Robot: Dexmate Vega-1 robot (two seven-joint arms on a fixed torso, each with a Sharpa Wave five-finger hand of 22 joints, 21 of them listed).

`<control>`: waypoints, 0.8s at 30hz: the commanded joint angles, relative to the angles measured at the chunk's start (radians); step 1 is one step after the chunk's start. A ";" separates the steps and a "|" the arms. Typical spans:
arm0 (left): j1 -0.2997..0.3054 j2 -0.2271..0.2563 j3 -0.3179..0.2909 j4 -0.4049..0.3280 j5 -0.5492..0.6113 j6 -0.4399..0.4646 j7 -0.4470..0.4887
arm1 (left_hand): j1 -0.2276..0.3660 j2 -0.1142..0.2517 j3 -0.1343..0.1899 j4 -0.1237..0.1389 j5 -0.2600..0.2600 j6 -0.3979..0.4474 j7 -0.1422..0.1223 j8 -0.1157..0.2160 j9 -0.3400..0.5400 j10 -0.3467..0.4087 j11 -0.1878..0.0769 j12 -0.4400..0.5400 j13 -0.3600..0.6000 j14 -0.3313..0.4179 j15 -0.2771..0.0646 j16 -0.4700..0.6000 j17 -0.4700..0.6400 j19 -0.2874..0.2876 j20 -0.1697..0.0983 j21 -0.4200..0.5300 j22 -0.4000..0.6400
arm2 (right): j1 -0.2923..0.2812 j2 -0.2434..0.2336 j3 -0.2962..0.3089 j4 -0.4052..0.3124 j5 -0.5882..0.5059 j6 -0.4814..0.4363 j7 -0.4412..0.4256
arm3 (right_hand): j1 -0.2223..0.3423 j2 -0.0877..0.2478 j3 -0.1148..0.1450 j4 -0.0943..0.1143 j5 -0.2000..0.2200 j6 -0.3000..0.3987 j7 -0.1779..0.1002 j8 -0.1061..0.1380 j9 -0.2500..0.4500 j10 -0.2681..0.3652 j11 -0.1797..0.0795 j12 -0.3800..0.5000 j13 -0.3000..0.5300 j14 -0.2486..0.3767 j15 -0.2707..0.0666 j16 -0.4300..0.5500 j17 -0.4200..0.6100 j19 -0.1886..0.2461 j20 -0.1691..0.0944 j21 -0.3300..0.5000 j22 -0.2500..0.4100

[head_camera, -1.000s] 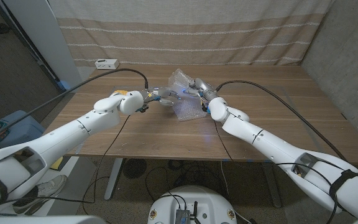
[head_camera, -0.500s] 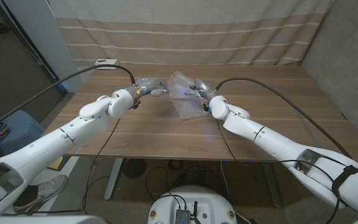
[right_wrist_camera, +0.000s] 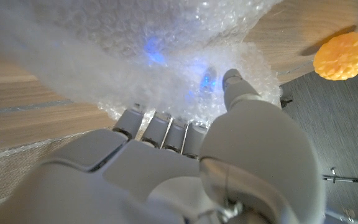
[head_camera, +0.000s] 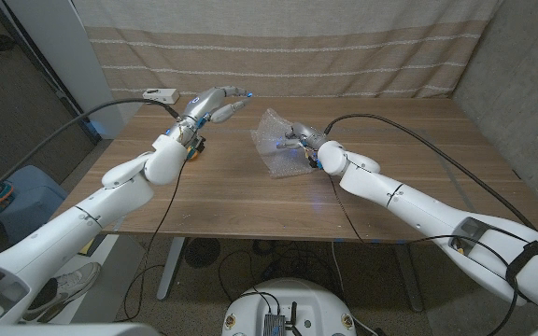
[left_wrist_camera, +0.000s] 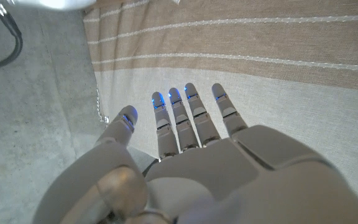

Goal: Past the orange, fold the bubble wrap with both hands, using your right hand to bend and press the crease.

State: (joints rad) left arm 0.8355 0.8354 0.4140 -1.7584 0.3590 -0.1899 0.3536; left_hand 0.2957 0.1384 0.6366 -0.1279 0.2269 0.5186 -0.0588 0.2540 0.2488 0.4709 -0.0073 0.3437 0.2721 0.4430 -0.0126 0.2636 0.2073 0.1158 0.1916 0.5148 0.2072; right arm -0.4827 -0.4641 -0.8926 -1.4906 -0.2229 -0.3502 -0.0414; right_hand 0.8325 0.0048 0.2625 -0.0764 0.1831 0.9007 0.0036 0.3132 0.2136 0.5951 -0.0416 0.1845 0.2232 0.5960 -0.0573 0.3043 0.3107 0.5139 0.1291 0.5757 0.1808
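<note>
The clear bubble wrap lies crumpled and partly folded on the wooden table, just past its middle. My right hand holds its right side. In the right wrist view my fingers curl into the bubble wrap and the thumb presses onto it. The orange, yellow-orange with a bumpy skin, sits on the table beyond the wrap in that view. My left hand is raised above the table's back left, apart from the wrap. Its fingers are straight and spread, holding nothing.
A small white box sits at the table's back left corner, to the left of my raised left hand. A striped curtain hangs right behind the table. Black cables arch over both arms.
My left hand has let go of the bubble wrap and swung up and back to the left. The right hand has stayed on the wrap, which now lies lower.
</note>
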 commanded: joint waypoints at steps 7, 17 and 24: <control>-0.049 -0.070 -0.008 0.108 -0.078 -0.124 -0.011 | -0.011 0.001 0.004 0.005 -0.001 -0.036 -0.009 -0.020 -0.001 -0.020 0.003 -0.008 0.011 -0.009 0.004 -0.004 0.003 -0.001 0.016 0.000 0.002 | 0.040 -0.085 -0.022 -0.032 0.054 0.028 0.225 | -0.388 -0.172 -0.231 0.136 0.060 -0.131 0.005 -0.058 0.000 -0.108 0.046 0.000 0.000 -0.111 0.050 -0.041 0.004 -0.093 0.057 -0.090 -0.001; -0.148 -0.103 0.063 0.186 -0.093 -0.085 -0.131 | -0.013 0.004 0.009 0.003 0.002 -0.079 -0.027 -0.040 -0.007 -0.058 0.005 -0.024 0.018 -0.036 0.007 -0.016 0.003 -0.011 0.018 -0.003 0.002 | 0.026 -0.115 0.012 -0.080 0.106 0.110 0.278 | -0.475 -0.143 -0.341 0.165 0.118 -0.299 -0.023 -0.123 -0.005 -0.256 0.061 0.001 -0.001 -0.276 0.084 -0.094 -0.002 -0.254 0.080 -0.212 -0.003; -0.236 -0.132 0.129 0.251 -0.071 -0.061 -0.202 | -0.013 0.000 0.013 -0.004 0.007 -0.115 -0.049 -0.055 -0.016 -0.097 0.005 -0.041 0.024 -0.069 0.012 -0.034 -0.003 -0.019 0.019 -0.006 0.003 | -0.037 -0.154 0.045 -0.119 0.071 0.251 0.192 | -0.528 0.011 -0.309 0.219 0.140 -0.310 -0.072 -0.120 -0.009 -0.229 0.062 0.024 -0.002 -0.258 0.082 -0.069 0.005 -0.259 0.061 -0.239 -0.001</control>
State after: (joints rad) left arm 0.7134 0.7445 0.4620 -1.5959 0.2772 -0.2817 0.2577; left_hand 0.2863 0.1396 0.6405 -0.1300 0.2268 0.4160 -0.1043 0.2067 0.2334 0.3895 -0.0011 0.3084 0.2906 0.3860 -0.0001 0.2361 0.2047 0.1035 0.2072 0.5102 0.2070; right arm -0.4611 -0.5668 -0.8862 -1.5495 -0.1322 -0.2509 0.1995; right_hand 0.3187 -0.0245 -0.0533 0.1252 0.3145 0.5960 -0.0520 0.1919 0.2042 0.3479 0.0200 0.1965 0.2182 0.3194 0.0282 0.2243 0.3131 0.2426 0.1968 0.3403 0.1758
